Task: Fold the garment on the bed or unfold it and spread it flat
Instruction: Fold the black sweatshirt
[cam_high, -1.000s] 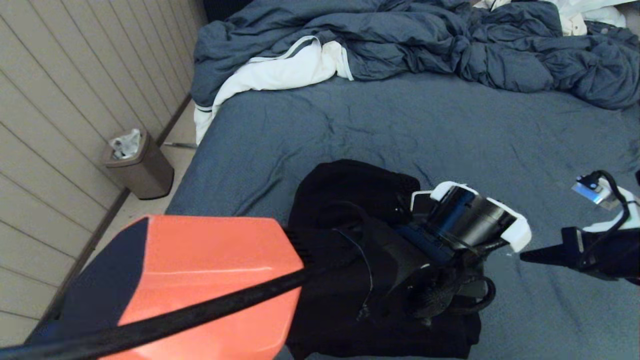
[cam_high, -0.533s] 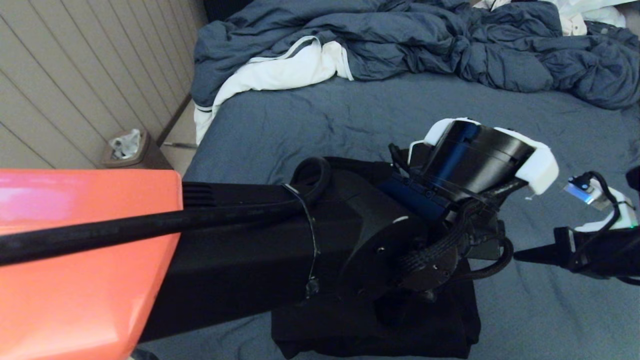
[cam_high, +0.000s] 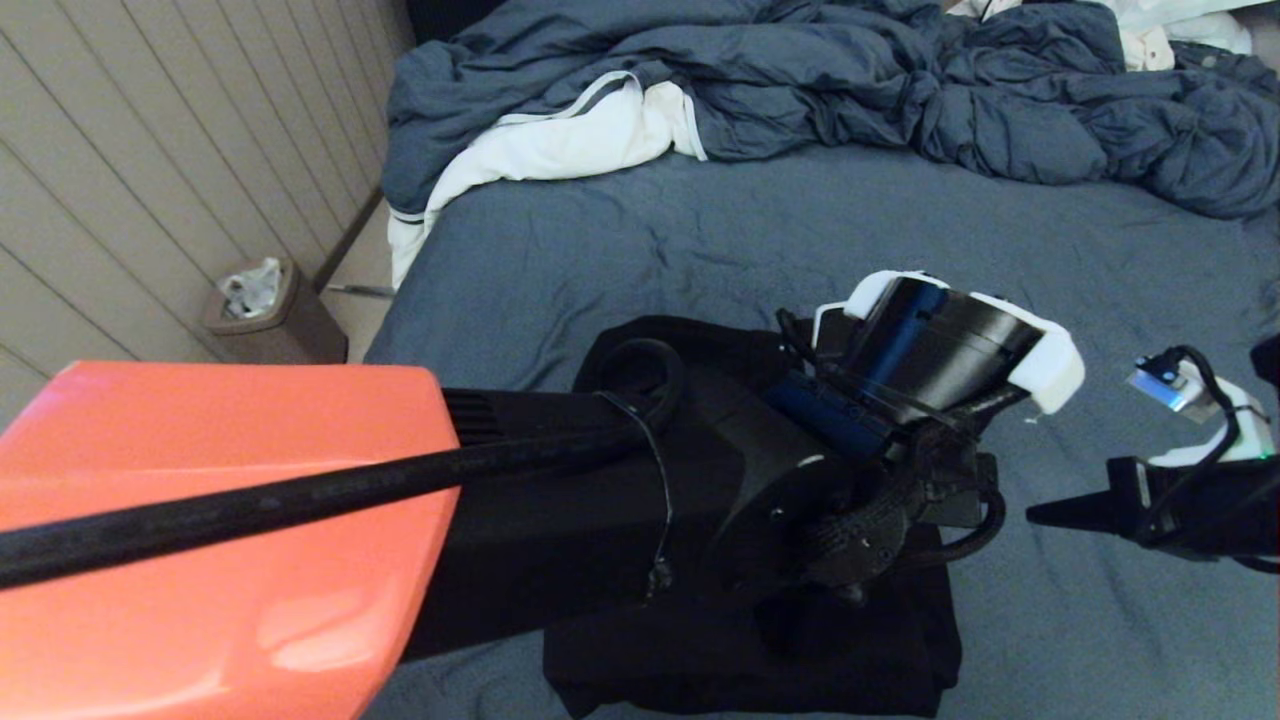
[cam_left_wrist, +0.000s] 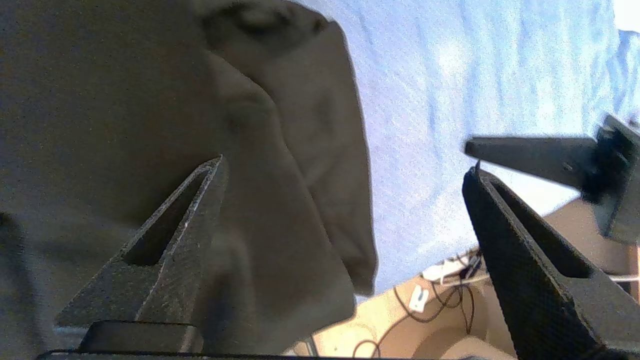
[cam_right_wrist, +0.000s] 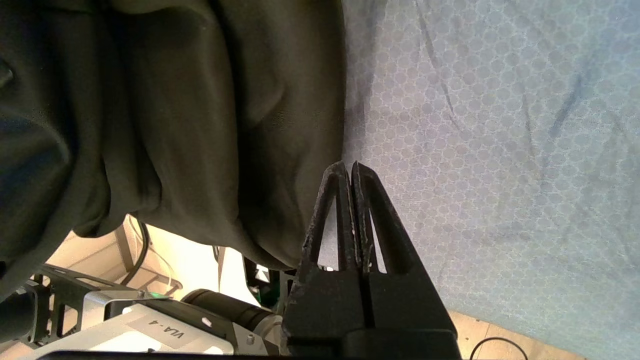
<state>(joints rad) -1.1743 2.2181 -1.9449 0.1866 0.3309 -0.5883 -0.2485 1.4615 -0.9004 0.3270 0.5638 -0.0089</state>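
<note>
The wide blue-grey-sheeted bed (cam_high: 700, 260) spreads beneath me, pale panelled wall (cam_high: 130, 170) alongside. The folded black hoodie (cam_left_wrist: 125, 100) lies under my left gripper (cam_left_wrist: 345, 167), jaws wide, empty. My right gripper (cam_right_wrist: 348, 167)'s view shows its jaws pressed together beside the hoodie's edge.

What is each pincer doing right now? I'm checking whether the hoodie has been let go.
Left pincer: open, holding nothing, above the black hoodie.
Right pincer: shut and empty, over the bed beside the hoodie.

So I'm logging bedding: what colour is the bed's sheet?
Blue-grey; the bed shows it best in the head view.
</note>
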